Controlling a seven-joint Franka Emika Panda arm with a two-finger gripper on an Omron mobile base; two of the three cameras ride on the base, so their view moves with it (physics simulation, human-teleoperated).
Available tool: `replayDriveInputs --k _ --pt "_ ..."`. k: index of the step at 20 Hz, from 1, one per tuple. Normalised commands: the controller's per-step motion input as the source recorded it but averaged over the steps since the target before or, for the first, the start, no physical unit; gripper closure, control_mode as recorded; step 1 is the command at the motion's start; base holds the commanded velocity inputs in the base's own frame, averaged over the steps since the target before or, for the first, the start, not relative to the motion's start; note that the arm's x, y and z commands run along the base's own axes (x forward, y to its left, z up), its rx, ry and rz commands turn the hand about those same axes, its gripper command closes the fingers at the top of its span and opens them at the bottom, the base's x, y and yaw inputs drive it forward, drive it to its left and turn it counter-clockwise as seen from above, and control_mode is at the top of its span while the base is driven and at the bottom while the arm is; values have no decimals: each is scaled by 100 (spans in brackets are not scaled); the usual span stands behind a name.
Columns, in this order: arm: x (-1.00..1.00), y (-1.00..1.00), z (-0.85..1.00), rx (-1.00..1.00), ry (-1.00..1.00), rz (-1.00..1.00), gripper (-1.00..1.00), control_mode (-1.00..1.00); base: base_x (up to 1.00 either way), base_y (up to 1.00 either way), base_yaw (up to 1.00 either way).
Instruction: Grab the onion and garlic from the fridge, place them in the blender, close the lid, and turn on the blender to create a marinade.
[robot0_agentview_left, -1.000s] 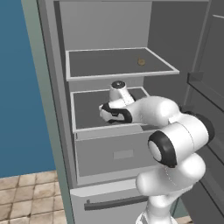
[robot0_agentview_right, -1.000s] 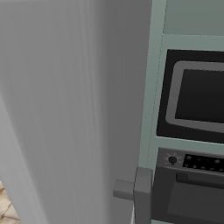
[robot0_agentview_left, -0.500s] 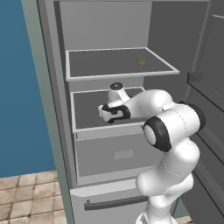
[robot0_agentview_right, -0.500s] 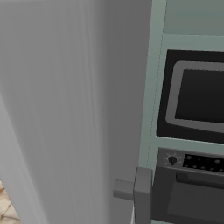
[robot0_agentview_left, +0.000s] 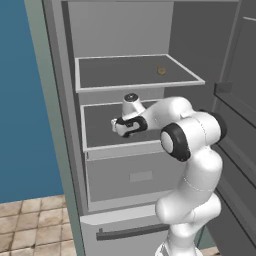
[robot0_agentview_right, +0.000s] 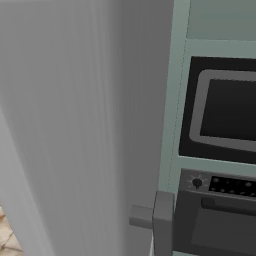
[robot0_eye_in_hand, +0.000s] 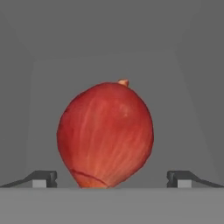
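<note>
On the fridge's (robot0_agentview_left: 65, 125) middle shelf (robot0_agentview_left: 100, 135) our gripper (robot0_eye_in_hand: 112, 179) stands wide open with the onion (robot0_eye_in_hand: 106, 134) dead ahead, centred between the two fingertips (robot0_eye_in_hand: 43, 178), its tip pointing up, so we judge a straight advance should bracket it.

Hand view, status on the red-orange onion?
Gripper open, straddling red-orange round onion, not gripped. Small tan garlic lump on upper grey fridge shelf. Nothing blocking.

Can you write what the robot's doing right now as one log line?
phase: reaching for onion | gripper: open, fingertips either side, not gripping | garlic: on upper fridge shelf
</note>
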Motion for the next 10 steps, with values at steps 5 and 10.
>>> replayDriveInputs --k 5,10 --pt "30 0 -9 0 4 0 -100 -100 0 0 0" --pt "26 0 -11 0 4 0 -100 -100 0 0 0"
